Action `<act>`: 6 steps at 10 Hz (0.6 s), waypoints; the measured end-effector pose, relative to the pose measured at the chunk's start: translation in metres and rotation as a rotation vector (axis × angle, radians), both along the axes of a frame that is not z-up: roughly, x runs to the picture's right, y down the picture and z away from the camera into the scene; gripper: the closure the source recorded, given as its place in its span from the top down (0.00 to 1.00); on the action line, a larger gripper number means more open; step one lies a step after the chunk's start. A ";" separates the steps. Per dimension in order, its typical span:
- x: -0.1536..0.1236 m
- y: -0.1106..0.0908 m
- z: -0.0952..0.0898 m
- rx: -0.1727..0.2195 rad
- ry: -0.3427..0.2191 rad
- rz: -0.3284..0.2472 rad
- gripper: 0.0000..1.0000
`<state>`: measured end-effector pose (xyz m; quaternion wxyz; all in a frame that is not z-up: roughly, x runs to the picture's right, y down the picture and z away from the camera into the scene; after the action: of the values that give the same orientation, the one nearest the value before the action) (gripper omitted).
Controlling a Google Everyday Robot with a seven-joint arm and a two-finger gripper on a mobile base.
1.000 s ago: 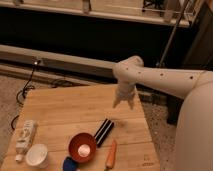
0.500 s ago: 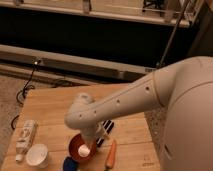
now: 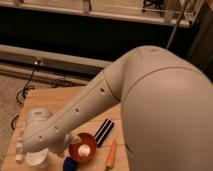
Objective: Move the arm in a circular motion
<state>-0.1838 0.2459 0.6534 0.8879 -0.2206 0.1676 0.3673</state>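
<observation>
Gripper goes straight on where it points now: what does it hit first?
The gripper hangs low over the wooden table, pointing down. Probably the tabletop between the white cup and red bowl first; depth is unclear, so the bowl's rim could come sooner.

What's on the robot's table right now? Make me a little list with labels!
arm: reaches from the right down to the table's front-left
end effector: low over the table, just left of the red bowl
red bowl: near the front edge, holds a white lump
carrot: right of the bowl
black object: behind the bowl
white cup: front-left, below the arm
blue thing: front edge, partly cut off
</observation>
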 end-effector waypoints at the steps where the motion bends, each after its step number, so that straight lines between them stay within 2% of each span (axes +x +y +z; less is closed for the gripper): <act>1: -0.023 -0.029 0.008 0.032 -0.030 0.021 0.65; 2: -0.034 -0.070 0.022 0.070 -0.045 0.063 0.65; 3: -0.032 -0.123 0.043 0.114 -0.047 0.129 0.65; 4: -0.014 -0.175 0.066 0.152 -0.036 0.208 0.65; 5: 0.025 -0.233 0.097 0.186 -0.006 0.321 0.65; 6: 0.051 -0.262 0.118 0.194 0.015 0.398 0.65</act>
<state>-0.1327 -0.0161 0.7716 0.8137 -0.1600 0.0913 0.5514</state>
